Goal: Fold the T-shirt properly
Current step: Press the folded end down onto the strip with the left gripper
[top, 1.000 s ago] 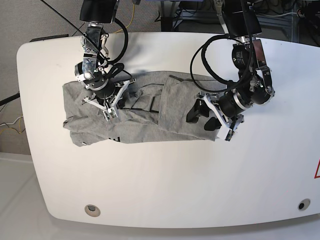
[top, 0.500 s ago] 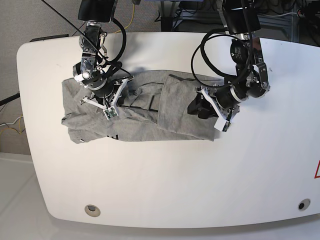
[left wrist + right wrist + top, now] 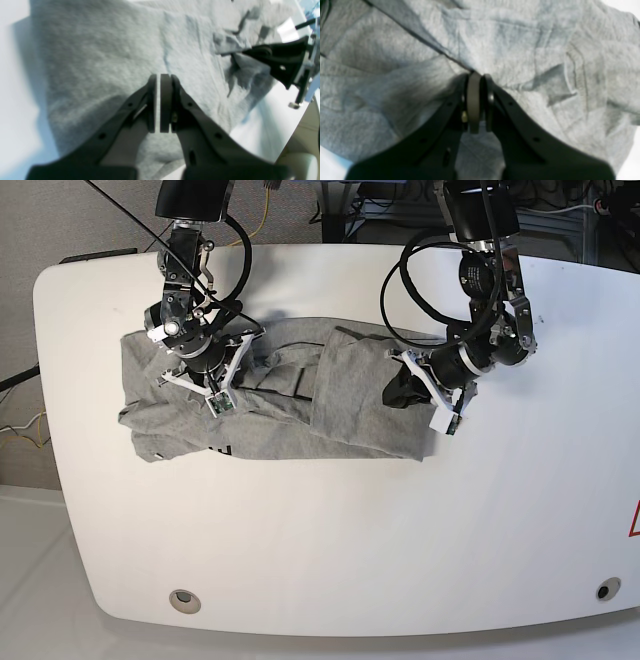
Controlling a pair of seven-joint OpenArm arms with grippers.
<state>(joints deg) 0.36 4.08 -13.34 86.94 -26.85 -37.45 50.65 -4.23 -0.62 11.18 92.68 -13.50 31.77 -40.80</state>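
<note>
A white table (image 3: 330, 550) with rounded corners fills most of the base view — two small round fittings (image 3: 184, 600) sit near its front edge. Behind it lies grey carpet (image 3: 60, 220), with cables (image 3: 262, 210) trailing — light is even.

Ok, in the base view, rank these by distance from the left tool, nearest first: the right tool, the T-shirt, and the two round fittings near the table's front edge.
1. T-shirt, directly under the left tool.
2. right tool, across the shirt on the view's left.
3. lower-right round fitting.
4. lower-left round fitting.
</note>
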